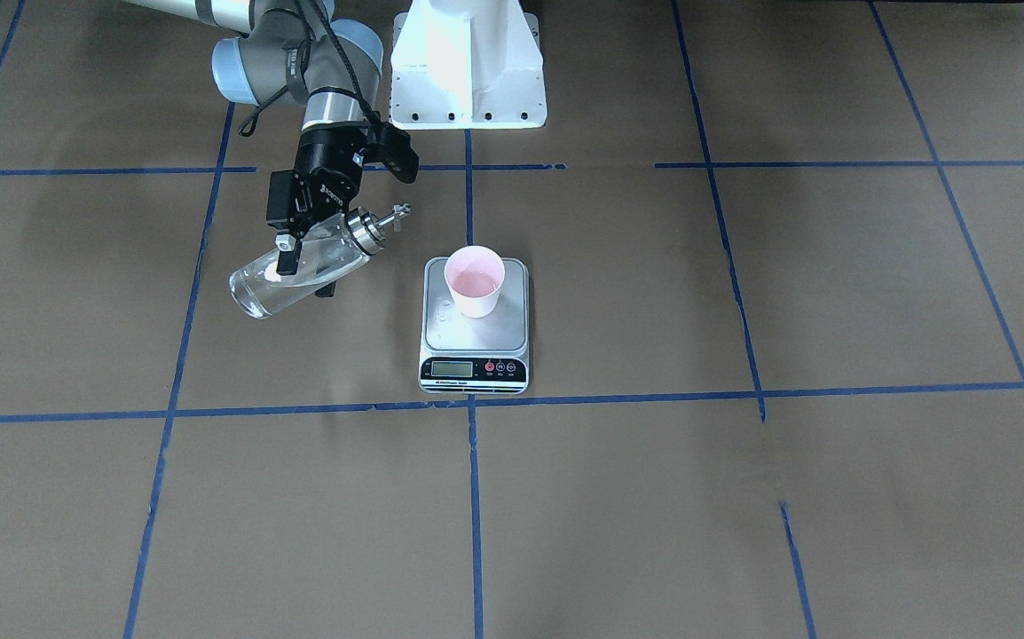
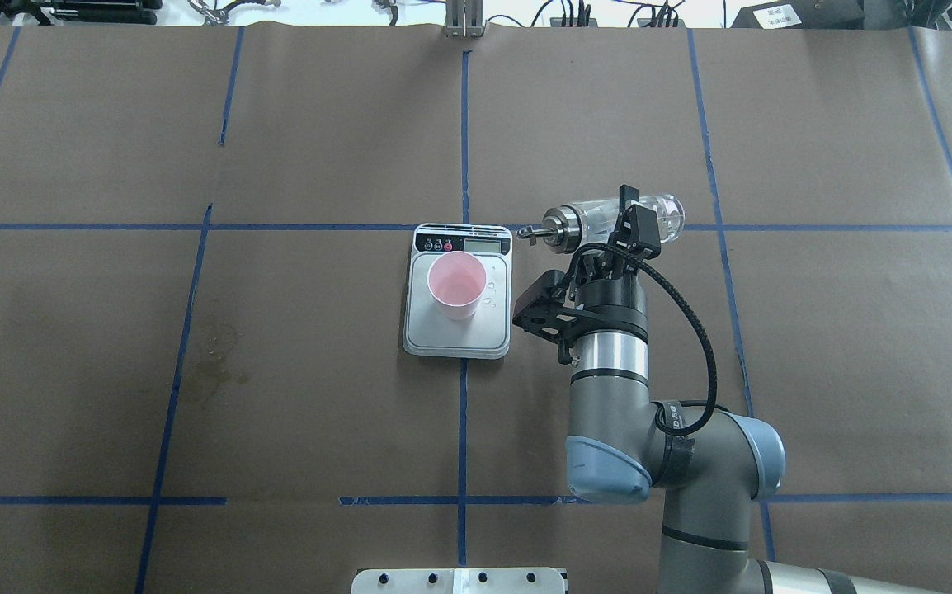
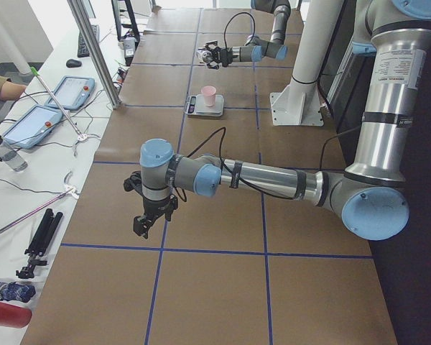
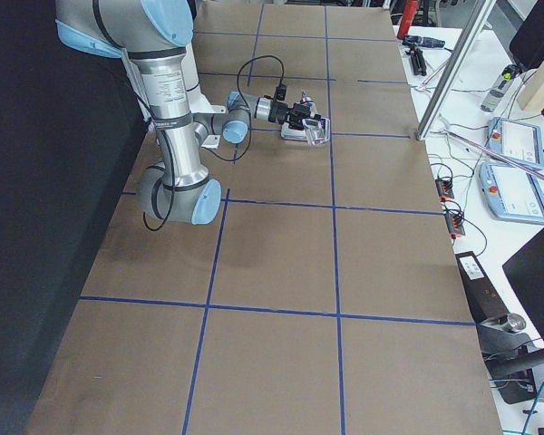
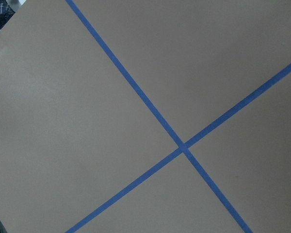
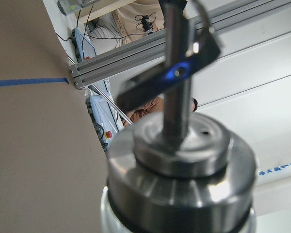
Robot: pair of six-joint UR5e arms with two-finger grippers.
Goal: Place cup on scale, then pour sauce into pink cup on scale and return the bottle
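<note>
The pink cup (image 2: 457,285) stands upright on the scale (image 2: 455,340), near the middle of the platform. My right gripper (image 2: 639,224) is shut on the clear glass bottle (image 2: 608,219). The bottle lies almost level above the table beside the scale, apart from the cup, and its metal spout (image 2: 530,233) points at the scale. The front-facing view shows the same bottle (image 1: 256,291) and cup (image 1: 475,280). I cannot make out the sauce in the glass. My left gripper (image 3: 145,223) hangs over bare paper far from the scale; it is open.
Small drops sit on the scale platform (image 2: 492,293). The white robot pedestal (image 1: 468,62) stands behind the scale. Blue tape lines cross the brown paper. A faint stain (image 2: 212,371) marks the paper at left. Tablets and cables (image 3: 54,100) line the operators' side.
</note>
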